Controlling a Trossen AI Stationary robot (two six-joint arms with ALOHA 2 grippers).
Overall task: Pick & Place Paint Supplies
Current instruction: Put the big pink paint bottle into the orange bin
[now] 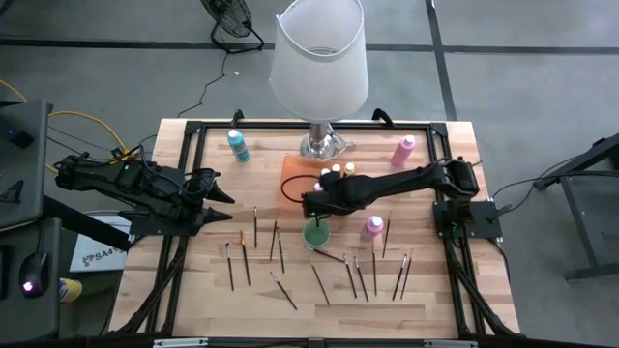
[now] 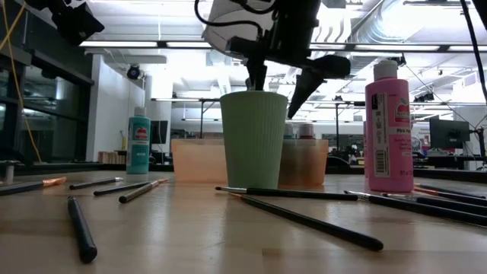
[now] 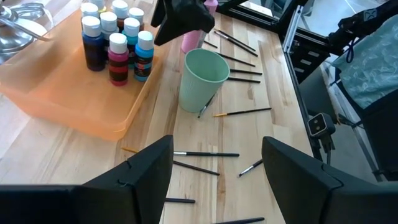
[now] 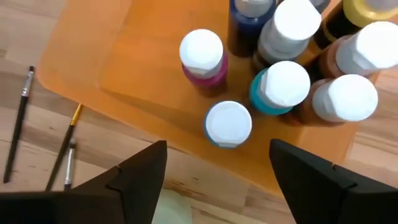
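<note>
High view shows the right claw reaching over the near edge of the orange tray, just above the green cup; its fingers stand wide apart with nothing between them, as the right wrist view confirms, looking down on white-capped paint bottles clustered in the tray. The left claw waits at the left side of the wooden table, also spread open and empty. Thin dark-handled brushes lie scattered across the front half of the table, and one lies beside the cup. A teal bottle stands near the back left, a pink bottle near the back right, and another pink bottle just right of the cup. The white-shaded lamp stands behind the tray. In the low view the near pink bottle carries a white label with a barcode and small print too fine to read; the teal bottle's label has a red mark, equally illegible.
</note>
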